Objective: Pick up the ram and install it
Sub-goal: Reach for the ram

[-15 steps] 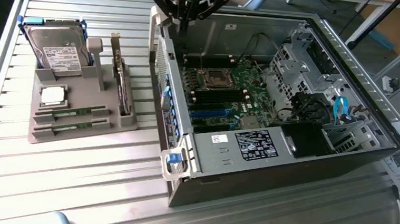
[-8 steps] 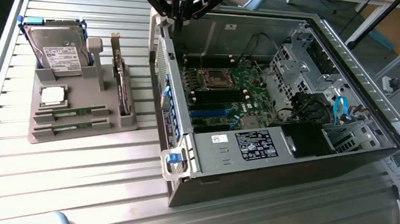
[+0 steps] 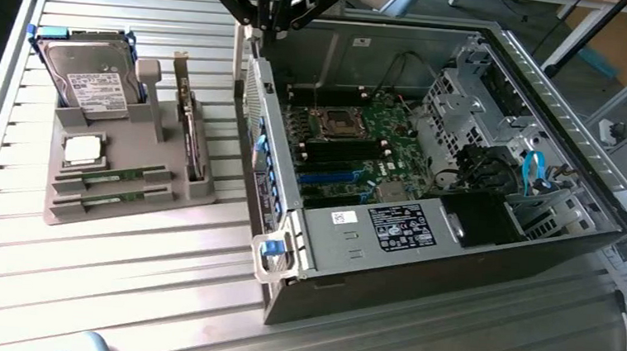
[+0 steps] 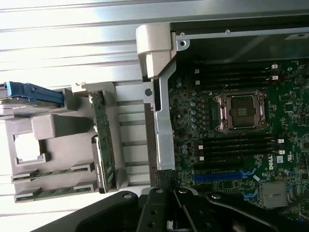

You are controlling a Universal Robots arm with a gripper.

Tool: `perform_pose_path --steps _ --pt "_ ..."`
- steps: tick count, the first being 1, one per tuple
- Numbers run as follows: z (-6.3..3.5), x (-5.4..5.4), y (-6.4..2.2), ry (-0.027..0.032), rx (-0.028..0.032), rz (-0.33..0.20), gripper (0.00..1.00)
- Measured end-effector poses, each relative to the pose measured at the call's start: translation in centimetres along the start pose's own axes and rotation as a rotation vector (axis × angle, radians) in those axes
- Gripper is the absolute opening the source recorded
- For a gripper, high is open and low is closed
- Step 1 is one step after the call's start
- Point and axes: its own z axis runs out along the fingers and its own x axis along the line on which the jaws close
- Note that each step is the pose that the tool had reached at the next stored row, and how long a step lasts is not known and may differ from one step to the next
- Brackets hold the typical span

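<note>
Hovering above the case's (image 3: 326,226) rear wall, fingers (image 3: 269,22) pressed together and apparently empty, with the ram (image 3: 115,176) flat in the gray holder (image 3: 128,142) on the counter (image 3: 118,278), well toward the exterior view's left, long axis left-right.

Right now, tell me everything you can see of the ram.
The ram is two long, narrow green boards with dark chips, lying parallel in slots of the grey tray, next to the processor. Grey clips grip their ends. Both sit unlifted; only the tray touches them.
</note>
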Motion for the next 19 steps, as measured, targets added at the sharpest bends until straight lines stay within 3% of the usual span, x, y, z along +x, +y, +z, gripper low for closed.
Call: perform_pose_path --steps 19 --pt "-0.07 2.5 -0.19 0.0000 0.0001 0.000 0.11"
